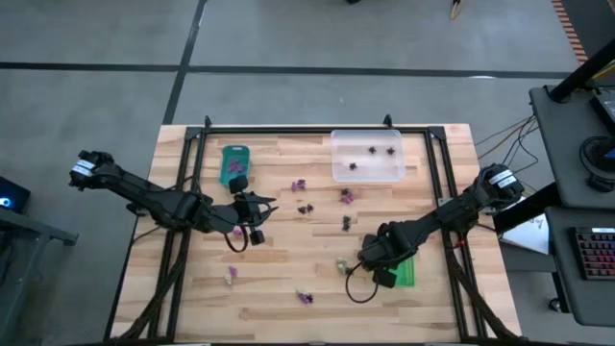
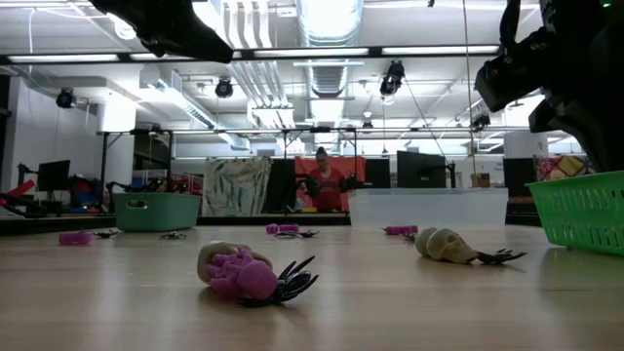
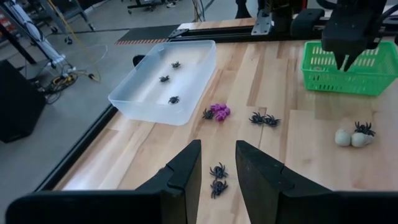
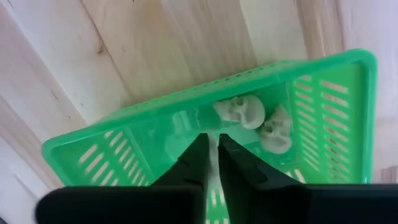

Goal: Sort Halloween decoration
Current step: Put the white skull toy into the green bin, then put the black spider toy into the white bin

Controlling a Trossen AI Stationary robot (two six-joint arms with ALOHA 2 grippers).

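Small purple, black and cream trinkets lie scattered on the wooden table [image 1: 288, 279]. My left gripper [image 3: 217, 167] is open, high over the table's middle, its fingers, in its wrist view, on either side of two black spiders [image 3: 217, 180] without touching them. My right gripper [image 4: 212, 155] is shut and points down into the green tray [image 4: 323, 93], where two cream skulls [image 4: 244, 112] lie on the floor; it shows above that tray [image 3: 348, 68] in the left wrist view. The clear tray [image 1: 367, 154] holds three black spiders. The teal tray [image 1: 234, 163] holds purple pieces.
Loose pieces on the table: a purple one [image 3: 219, 112], a spider pair [image 3: 264, 119], cream skulls with a spider [image 3: 351, 138], and a skull, purple piece and spider clump [image 2: 249, 273] near the front edge. A black frame rail [image 1: 307, 130] borders the table. A person stands far behind.
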